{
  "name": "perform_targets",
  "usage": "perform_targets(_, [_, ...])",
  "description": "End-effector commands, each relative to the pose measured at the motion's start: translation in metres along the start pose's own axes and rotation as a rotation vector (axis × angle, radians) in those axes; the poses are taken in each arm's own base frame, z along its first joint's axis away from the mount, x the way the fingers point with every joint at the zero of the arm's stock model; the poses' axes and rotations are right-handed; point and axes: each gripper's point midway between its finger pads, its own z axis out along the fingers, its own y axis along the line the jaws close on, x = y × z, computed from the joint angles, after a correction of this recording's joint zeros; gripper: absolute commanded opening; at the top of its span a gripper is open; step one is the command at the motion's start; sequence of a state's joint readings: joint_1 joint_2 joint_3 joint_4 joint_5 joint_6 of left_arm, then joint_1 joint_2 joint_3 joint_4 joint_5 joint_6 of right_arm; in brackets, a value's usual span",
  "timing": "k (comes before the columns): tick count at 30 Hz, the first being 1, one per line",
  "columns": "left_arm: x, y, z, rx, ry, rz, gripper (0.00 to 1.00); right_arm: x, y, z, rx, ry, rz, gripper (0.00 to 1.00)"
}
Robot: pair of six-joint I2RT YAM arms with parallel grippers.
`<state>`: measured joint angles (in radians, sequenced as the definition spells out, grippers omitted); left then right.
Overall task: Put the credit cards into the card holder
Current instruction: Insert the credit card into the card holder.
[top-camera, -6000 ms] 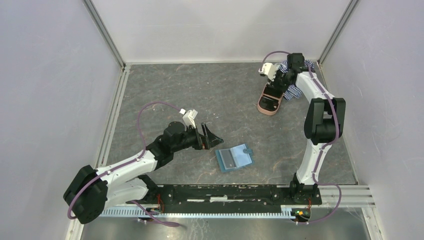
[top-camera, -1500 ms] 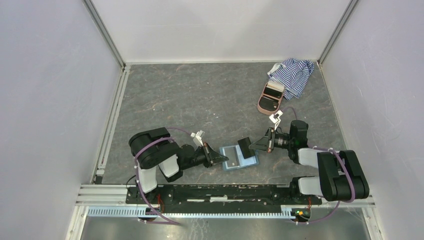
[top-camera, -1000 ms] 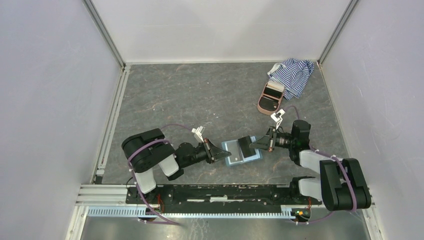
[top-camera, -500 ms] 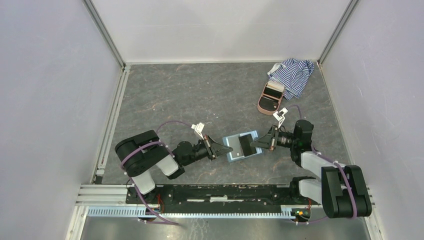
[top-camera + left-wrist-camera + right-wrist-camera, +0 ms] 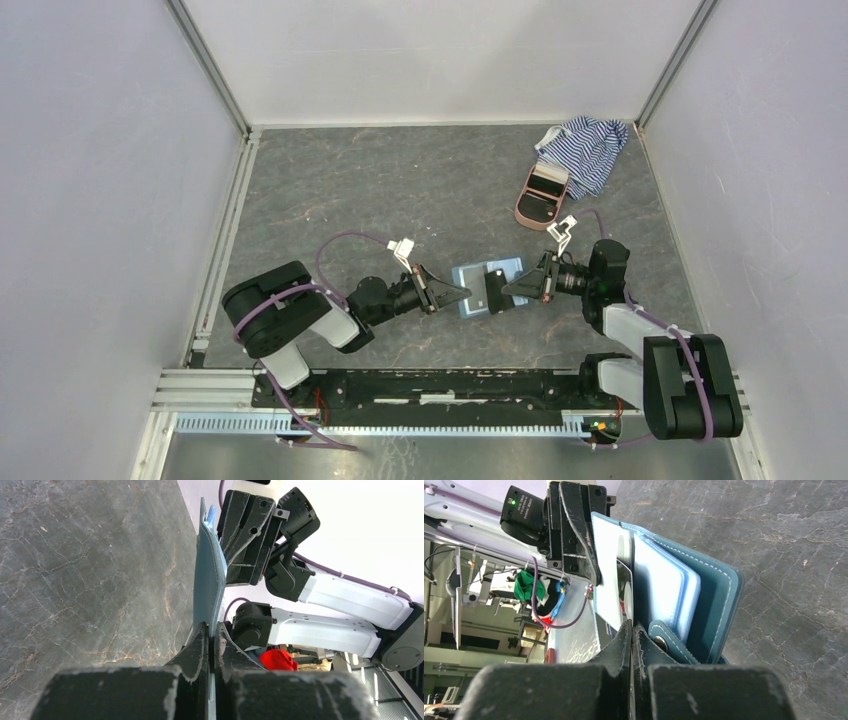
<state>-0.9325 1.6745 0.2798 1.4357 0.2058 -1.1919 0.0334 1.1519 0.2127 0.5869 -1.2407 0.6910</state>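
Left hand points in from 9 o'clock and is clamped tight on the left edge of the card holder, with the thin teal cover pinched between both fingers. The left wrist view shows that cover edge-on, running straight out from the fingertips. Right hand points in from 3 o'clock, facing the left one, and is closed narrow on a dark card, gripping it by one long edge. From above, the card lies over the open inside of the card holder, between the two hands. From the right wrist, the card shows only as a thin edge leading away from the fingertips in among the pale blue inner leaves; how far in it goes I cannot tell. The snap tab sits just beside the right fingertips. The card holder is open at about 6 o'clock on the grey desk, towards the near edge; whether it rests flat or is lifted a little I cannot tell. Well apart, at 1 o'clock, a pink case lies against a striped cloth bunched in the far corner
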Motion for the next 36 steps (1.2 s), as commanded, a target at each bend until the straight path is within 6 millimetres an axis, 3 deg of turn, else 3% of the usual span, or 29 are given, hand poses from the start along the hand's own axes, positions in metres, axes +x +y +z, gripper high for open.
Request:
perform_targets(1, [-0.006,-0.062,0.003,0.236,0.012,0.053,0.02,-0.011,0.001,0.000,0.000,-0.019,-0.078,0.00])
perform_targets(12, [0.007,-0.060,0.001,0.258,0.078,0.014,0.02,-0.020,0.003,-0.003,-0.008,-0.034,-0.092,0.00])
perform_targets(25, [0.008,-0.067,0.003,0.300,0.058,-0.031,0.02,-0.026,0.009,-0.003,-0.018,-0.055,-0.104,0.00])
perform_targets(36, [-0.011,-0.075,0.000,0.301,-0.046,-0.021,0.02,-0.019,0.007,-0.004,-0.016,-0.041,-0.086,0.00])
